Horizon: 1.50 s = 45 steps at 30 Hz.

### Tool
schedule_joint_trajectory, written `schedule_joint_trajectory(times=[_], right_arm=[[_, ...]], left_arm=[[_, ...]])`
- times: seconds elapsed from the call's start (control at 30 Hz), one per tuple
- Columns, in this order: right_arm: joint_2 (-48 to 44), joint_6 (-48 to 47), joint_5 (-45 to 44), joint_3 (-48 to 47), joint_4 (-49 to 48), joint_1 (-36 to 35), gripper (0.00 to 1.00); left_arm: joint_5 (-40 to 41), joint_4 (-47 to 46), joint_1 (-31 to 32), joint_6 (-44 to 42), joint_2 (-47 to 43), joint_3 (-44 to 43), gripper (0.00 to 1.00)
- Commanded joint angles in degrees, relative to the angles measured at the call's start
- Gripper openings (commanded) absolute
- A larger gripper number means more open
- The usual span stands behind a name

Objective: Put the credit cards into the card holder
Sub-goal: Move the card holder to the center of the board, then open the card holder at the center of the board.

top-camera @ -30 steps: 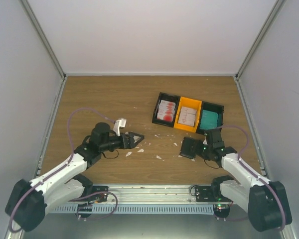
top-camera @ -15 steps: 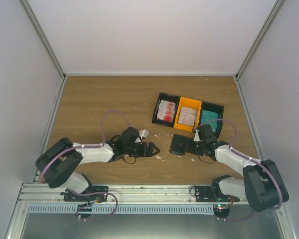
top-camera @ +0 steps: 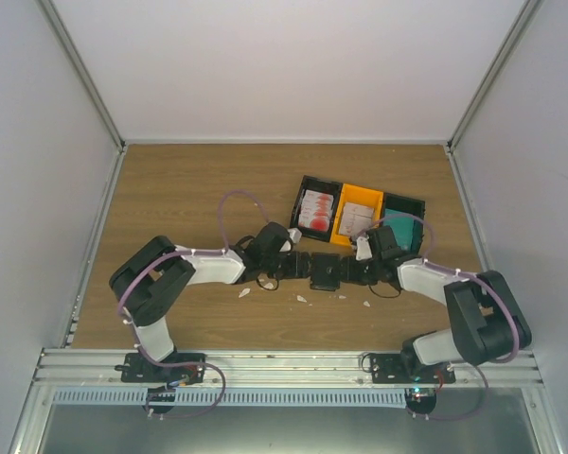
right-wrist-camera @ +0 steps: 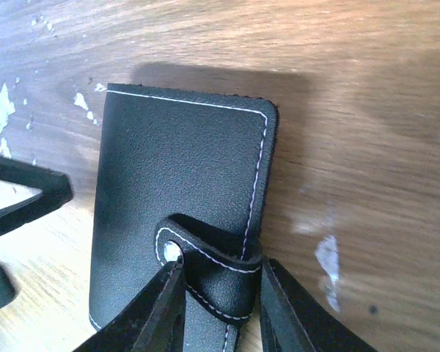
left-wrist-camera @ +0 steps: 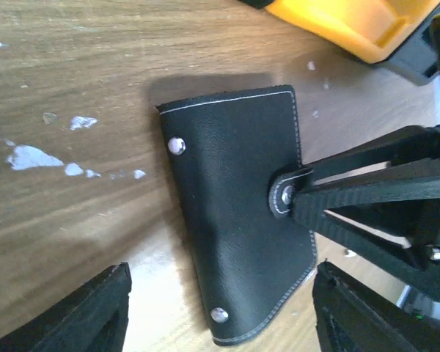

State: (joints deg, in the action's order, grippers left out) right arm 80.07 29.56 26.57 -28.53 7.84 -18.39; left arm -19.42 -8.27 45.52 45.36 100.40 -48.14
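**Card holder (left-wrist-camera: 235, 220) closed, strap pinched, second tool set to brace it**

The black stitched card holder lies flat on the wooden worktop (top-camera: 189, 199). It is folded shut, with its snap strap (right-wrist-camera: 213, 257) buttoned over one edge. It sits between the two arm tips, just in front of the row of bins.

The right tool (right-wrist-camera: 220, 315) has its fingers drawn narrow against either side of the strap tab. That is probably because the tab is the only part standing proud of the leather, and it must be popped before any slot can be reached.

The left tool (left-wrist-camera: 224, 323) stands wide, one finger on each side of the holder's opposite end, not touching it in the left wrist view. I judge it is placed to clamp the body, so the holder neither slides nor lifts when the strap is pulled.

The credit cards wait sorted in the bins:
- The red-and-white cards (top-camera: 315, 210) are in a black bin (top-camera: 297, 213).
- The whitish cards (top-camera: 357, 220) are in the yellow bin (top-camera: 362, 194).
- The teal cards (top-camera: 402, 225) are beside them, partly behind the right arm.

No card appears to have been loaded yet. White crumbs (left-wrist-camera: 29, 155) dot the worktop.
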Motion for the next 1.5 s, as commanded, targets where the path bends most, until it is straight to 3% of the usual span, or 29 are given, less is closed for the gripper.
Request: schedule_joint_trajectory(times=[0.0, 0.3, 0.6, 0.8, 0.93, 1.07, 1.23, 1.37, 1.47], right_arm=[[3.5, -2.1, 3.2, -1.6, -1.0, -1.3, 0.29], [6.2, 1.1, 6.6, -2.5, -3.6, -6.2, 0.28], [9.0, 0.6, 9.0, -3.2, -6.0, -7.8, 0.28], [8.6, 0.3, 8.1, -3.1, -6.4, -7.8, 0.32], [6.7, 0.1, 1.3, -3.5, -3.4, -8.5, 0.43], [2.3, 0.2, -9.9, -5.8, 3.5, -12.1, 0.59], [0.0, 1.9, -20.7, -9.1, 9.0, -16.5, 0.63], [1.5, 1.2, -22.0, -11.6, 10.0, -18.8, 0.64], [1.9, -0.4, -17.7, -12.2, 8.5, -20.2, 0.64]], left_arm=[[0.4, 2.6, -1.0, -1.8, 2.7, -1.3, 0.65], [-5.7, -6.5, -1.2, 6.7, 2.5, 5.5, 0.51], [-7.1, -11.2, -1.3, 6.9, 0.8, 9.2, 0.38], [-7.4, -11.5, -1.3, 5.8, -1.1, 9.5, 0.14], [-6.2, -9.6, -1.3, 4.1, -3.0, 9.2, 0.01], [-6.9, -8.1, -1.3, 2.7, -5.3, 9.0, 0.00], [-8.4, -5.8, -1.3, 1.7, -8.2, 8.1, 0.00], [-9.6, -5.4, -1.3, 1.1, -9.8, 7.6, 0.00], [-10.1, -4.8, -1.3, 0.6, -10.0, 7.1, 0.00]])
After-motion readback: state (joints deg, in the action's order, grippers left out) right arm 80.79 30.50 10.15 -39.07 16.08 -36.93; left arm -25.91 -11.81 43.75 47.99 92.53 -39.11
